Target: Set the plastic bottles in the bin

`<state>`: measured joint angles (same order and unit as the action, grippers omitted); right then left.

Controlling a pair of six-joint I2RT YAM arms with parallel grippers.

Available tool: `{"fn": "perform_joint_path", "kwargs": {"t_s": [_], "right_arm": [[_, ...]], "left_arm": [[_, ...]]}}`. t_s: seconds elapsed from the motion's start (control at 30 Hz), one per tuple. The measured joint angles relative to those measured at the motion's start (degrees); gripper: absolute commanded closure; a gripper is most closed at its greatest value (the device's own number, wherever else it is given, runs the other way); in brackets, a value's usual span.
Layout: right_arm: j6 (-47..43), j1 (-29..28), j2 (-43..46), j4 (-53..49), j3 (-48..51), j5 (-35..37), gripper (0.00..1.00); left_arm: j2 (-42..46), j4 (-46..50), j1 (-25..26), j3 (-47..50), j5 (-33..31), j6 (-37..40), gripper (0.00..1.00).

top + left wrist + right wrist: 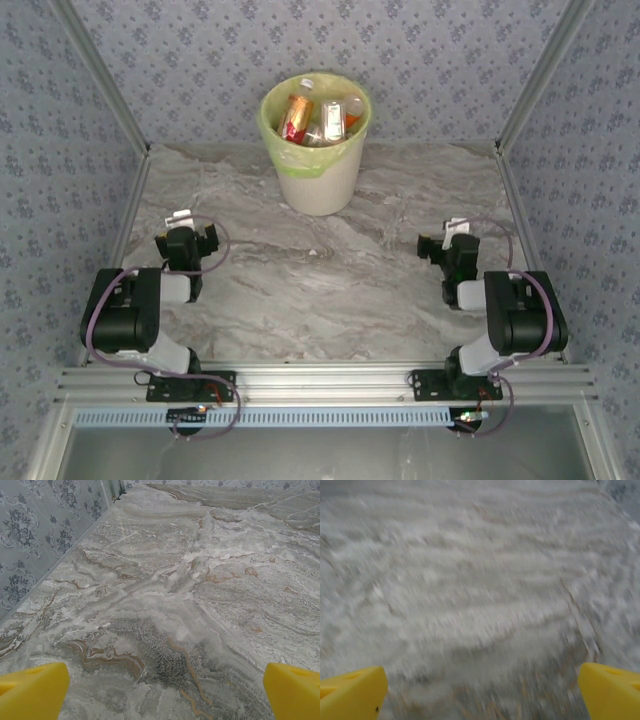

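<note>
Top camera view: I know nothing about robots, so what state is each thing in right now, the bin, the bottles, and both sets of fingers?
Bin: upright at the far middle of the table, bag-lined, partly filled.
Plastic bottles: piled inside the bin, leaning at mixed angles.
Left fingers: spread open, holding nothing, above the table.
Right fingers: spread open, holding nothing; this view is blurred.

One bin, a few bottles, two arms, one tabletop.

A single bin (318, 185) is counted at the far side of the one tabletop (330, 290). At least three plastic bottles (296, 117) are made out inside it, and the full number cannot be told. Two arms are counted, with a left hand (188, 232) and a right hand (447, 243), and two yellow fingers (32, 690) are counted on each.
</note>
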<state>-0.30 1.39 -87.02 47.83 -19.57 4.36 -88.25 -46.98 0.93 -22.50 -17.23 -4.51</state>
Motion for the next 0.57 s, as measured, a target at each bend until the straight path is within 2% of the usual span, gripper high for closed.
{"fn": "perform_joint_path", "kwargs": {"t_s": [0.1,0.57], "right_arm": [[-0.2,0.6,0.0,0.0,-2.5,-0.8,0.0],[-0.2,0.5,0.0,-1.5,-2.6,-2.3,0.0]], "left_arm": [[0.0,0.0,0.1,0.0,0.0,0.0,0.01],[0.0,0.0,0.3,0.0,0.6,0.0,0.01]]}}
